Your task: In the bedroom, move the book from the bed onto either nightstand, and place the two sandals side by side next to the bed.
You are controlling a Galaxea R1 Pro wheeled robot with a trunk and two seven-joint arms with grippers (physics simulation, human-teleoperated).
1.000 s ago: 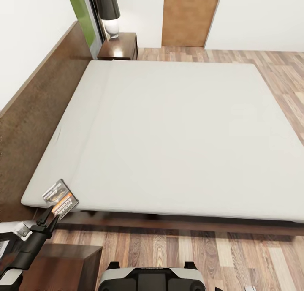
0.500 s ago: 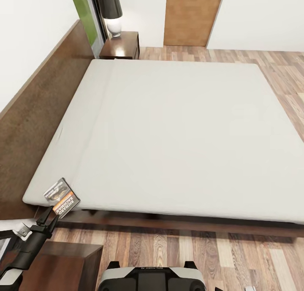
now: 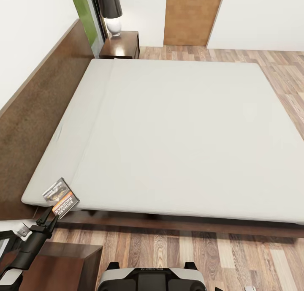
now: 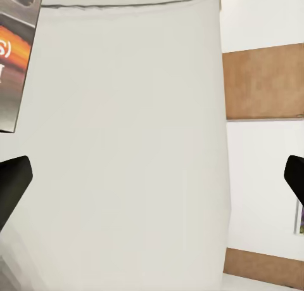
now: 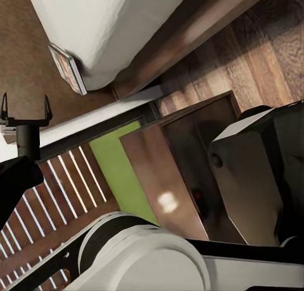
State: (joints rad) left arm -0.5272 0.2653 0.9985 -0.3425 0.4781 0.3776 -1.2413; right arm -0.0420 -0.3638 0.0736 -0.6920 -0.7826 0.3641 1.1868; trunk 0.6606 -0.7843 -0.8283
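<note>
Three views, read in turn. Head view: the bed (image 3: 177, 139), with bare pale mattress and dark headboard (image 3: 38, 113) toward 9 o'clock, takes up most of the frame; the book (image 3: 61, 197) lies flat on the mattress corner at 7 o'clock, showing a grey cover photo, an orange band and white lettering. The left gripper (image 3: 47, 218), on a black arm rising from 8 o'clock, hovers just short of the book, fingers spread and pointing at it, grasping nothing. One nightstand (image 3: 69, 265) sits beneath that arm at 7 o'clock; a second nightstand (image 3: 121, 46) with a lamp (image 3: 110, 12) stands at 11 o'clock.

Left wrist view: the book's cover (image 4: 18, 56) appears close and large at 10 o'clock, over white mattress (image 4: 126, 151), with two dark fingertips (image 4: 11, 183) far apart at the frame's sides.

Right wrist view: the book (image 5: 67, 69) is seen edge-on at the mattress corner, the left gripper (image 5: 25, 110) parted beside it, and the near nightstand (image 5: 183, 170) nearby. Whether the right gripper's fingers are released or clenched cannot be told.
</note>
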